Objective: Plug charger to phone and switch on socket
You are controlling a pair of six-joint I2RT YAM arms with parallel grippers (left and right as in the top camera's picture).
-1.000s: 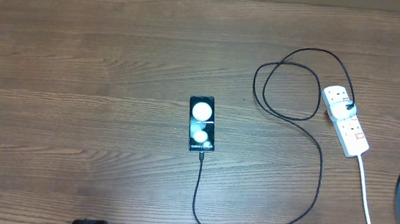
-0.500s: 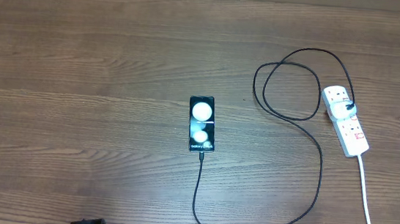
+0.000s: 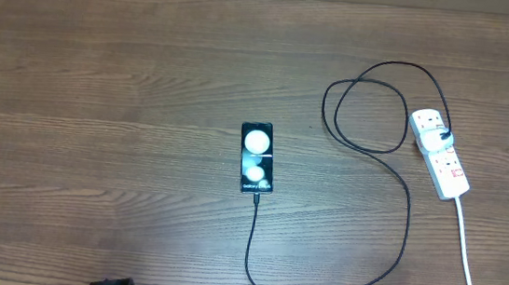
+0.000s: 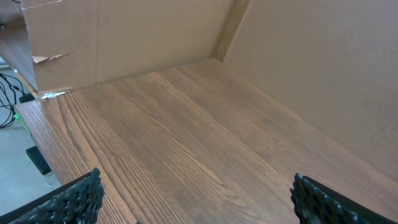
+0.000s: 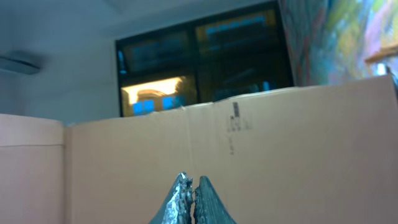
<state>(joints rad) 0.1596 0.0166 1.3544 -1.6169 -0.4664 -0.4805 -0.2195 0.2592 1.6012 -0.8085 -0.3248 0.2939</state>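
A black smartphone (image 3: 256, 158) lies flat, face up, near the middle of the wooden table (image 3: 99, 100), its long sides running away from the robot. The black charger cable (image 3: 406, 223) meets the edge of the smartphone nearest the robot, and its tip touches that edge. From there it runs toward the robot and curves to the smartphone's right. It then climbs past it, makes one loop further out on that side and ends at a black plug on the far end of the white power strip (image 3: 439, 153).

The strip lies well to the right of the smartphone, slightly angled, and small red marks show on its top. Whether a switch is on cannot be told. Its white cord (image 3: 469, 266) trails from its near end toward the robot.

In the left wrist view, the left gripper (image 4: 195, 186) has its jaws spread wide over bare tabletop, with nothing between them and cardboard walls (image 4: 311, 68) beyond. The right gripper (image 5: 193, 186) points upward at cardboard and a dark window (image 5: 205, 56). Its fingertips are pressed together and hold nothing.
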